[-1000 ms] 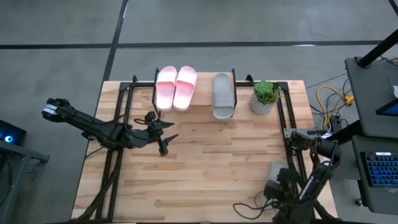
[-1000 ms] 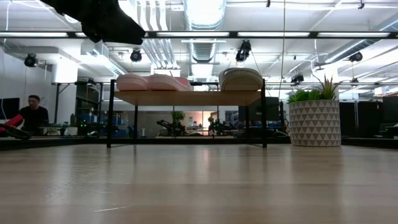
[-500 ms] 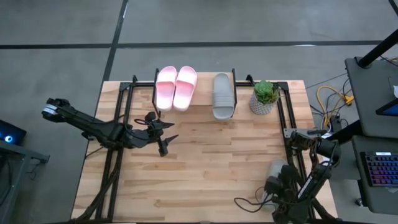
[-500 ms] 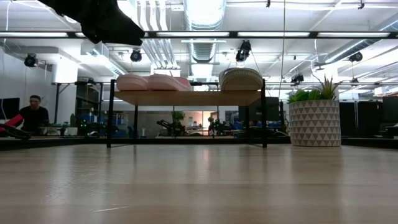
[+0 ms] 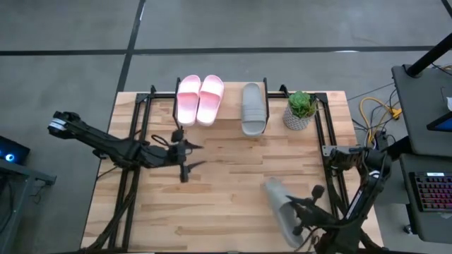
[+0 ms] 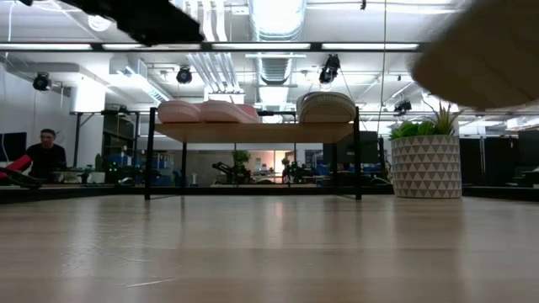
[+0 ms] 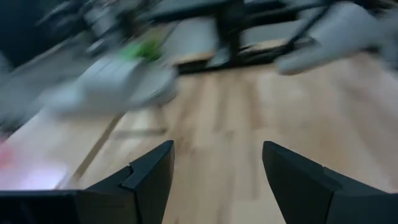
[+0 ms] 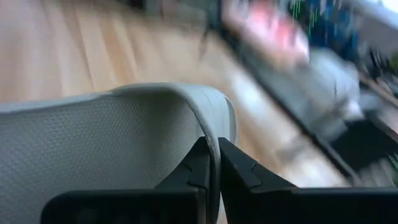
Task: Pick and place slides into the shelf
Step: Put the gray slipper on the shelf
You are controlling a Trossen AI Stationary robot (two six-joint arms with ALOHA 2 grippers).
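Two light pink slides (image 5: 200,99) and one grey slide (image 5: 253,108) lie soles down on the shelf (image 5: 232,116) at the table's far side. In the low view they sit on its plank (image 6: 253,132). A second grey slide (image 5: 281,204) hangs above the table's near right part and shows blurred in the low view (image 6: 480,59). My right gripper (image 5: 299,210) is shut on it. My left gripper (image 5: 185,156) hovers open over the table's left middle, its fingers (image 7: 146,180) wide apart with nothing between them. My right gripper pinches a thin curved grey wall of the slide (image 8: 211,124), apparently the strap's edge, between its two fingers. One finger lies on the textured side, the other on the far side. The fingers come from the table's right. The slide is lifted clear of the table.
A potted green plant (image 5: 301,109) in a patterned white pot (image 6: 425,164) stands right of the shelf. Black frame bars run along the table's left and right sides (image 5: 328,141). Bare wood lies between the arms and the shelf. A person sits far off in the room (image 6: 42,151).
My right gripper has shut on the grey slide at the table's near right corner. It has lifted the slide clear and swung it toward the table's middle. My left gripper has shifted a little over the table's left middle and stays open.
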